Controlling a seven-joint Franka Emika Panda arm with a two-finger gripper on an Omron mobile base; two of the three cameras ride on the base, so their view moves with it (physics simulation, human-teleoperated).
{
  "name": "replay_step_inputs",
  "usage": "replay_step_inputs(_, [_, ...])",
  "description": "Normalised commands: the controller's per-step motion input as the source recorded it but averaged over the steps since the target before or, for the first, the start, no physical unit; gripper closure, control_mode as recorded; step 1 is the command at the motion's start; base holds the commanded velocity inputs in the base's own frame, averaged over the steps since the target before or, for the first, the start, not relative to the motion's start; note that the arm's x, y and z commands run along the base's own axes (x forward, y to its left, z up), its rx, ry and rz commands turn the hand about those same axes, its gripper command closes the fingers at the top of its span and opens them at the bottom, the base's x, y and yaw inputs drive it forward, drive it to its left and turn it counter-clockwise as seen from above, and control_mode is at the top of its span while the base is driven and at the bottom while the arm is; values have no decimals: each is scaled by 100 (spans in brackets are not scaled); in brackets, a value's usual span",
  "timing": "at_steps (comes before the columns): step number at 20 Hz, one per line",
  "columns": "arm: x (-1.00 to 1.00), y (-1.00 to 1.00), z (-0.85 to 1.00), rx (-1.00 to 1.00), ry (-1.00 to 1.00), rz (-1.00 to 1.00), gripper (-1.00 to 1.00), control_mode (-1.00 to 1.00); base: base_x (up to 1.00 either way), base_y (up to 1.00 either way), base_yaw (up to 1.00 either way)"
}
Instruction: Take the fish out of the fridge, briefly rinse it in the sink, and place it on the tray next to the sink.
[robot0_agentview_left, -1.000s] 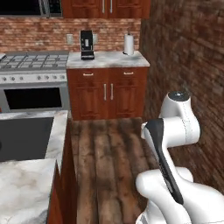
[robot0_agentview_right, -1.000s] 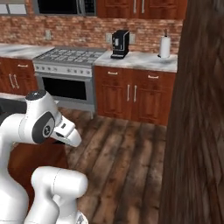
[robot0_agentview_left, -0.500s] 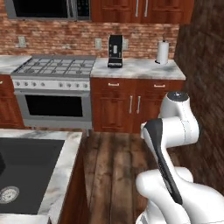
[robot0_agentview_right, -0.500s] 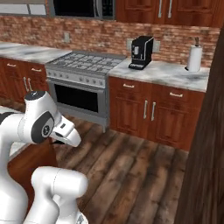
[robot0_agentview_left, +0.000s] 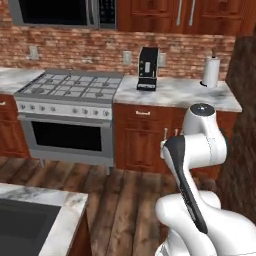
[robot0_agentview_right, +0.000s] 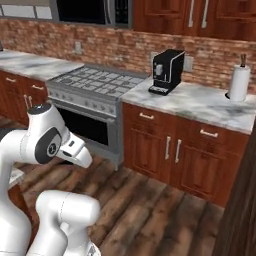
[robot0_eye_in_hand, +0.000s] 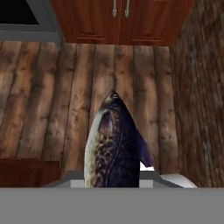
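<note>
The fish (robot0_eye_in_hand: 113, 146), dark brown and mottled with a bluish side, sticks up from the bottom of the hand view, its pointed end aimed at the wooden floor far below. My gripper (robot0_eye_in_hand: 112, 180) is shut on the fish, whose body hides the fingertips. A corner of the black sink (robot0_agentview_left: 24, 229), set in grey-white marble, shows at the lower left of the left base view. My arm (robot0_agentview_left: 197, 150) is folded close over the base. The fridge and tray are out of view.
Ahead stand a steel stove (robot0_agentview_left: 70, 90), reddish-brown cabinets (robot0_agentview_left: 142, 142) under a marble counter with a black coffee machine (robot0_agentview_left: 147, 69) and a paper towel roll (robot0_agentview_left: 210, 71). A dark wall (robot0_agentview_left: 246, 125) rises on the right. Wooden floor (robot0_agentview_right: 150, 210) lies between.
The whole picture has shifted: the base has turned, so stove and counter slid rightward and look larger, and the sink counter dropped to the lower left. The arm's pose is unchanged.
</note>
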Motion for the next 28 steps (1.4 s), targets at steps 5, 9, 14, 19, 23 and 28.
replay_step_inputs(5, [0,0,0,0,0,0,100,100,100,-9,56])
replay_step_inputs(9, [0,0,0,0,0,0,100,100,100,-3,62])
replay_step_inputs(14, [0,0,0,0,0,0,100,100,100,-3,66])
replay_step_inputs(19, [0,0,0,0,0,0,100,100,100,-5,67])
replay_step_inputs(23, [0,0,0,0,0,0,100,100,95,-7,70])
replay_step_inputs(28, [0,0,0,0,0,0,100,100,78,-8,73])
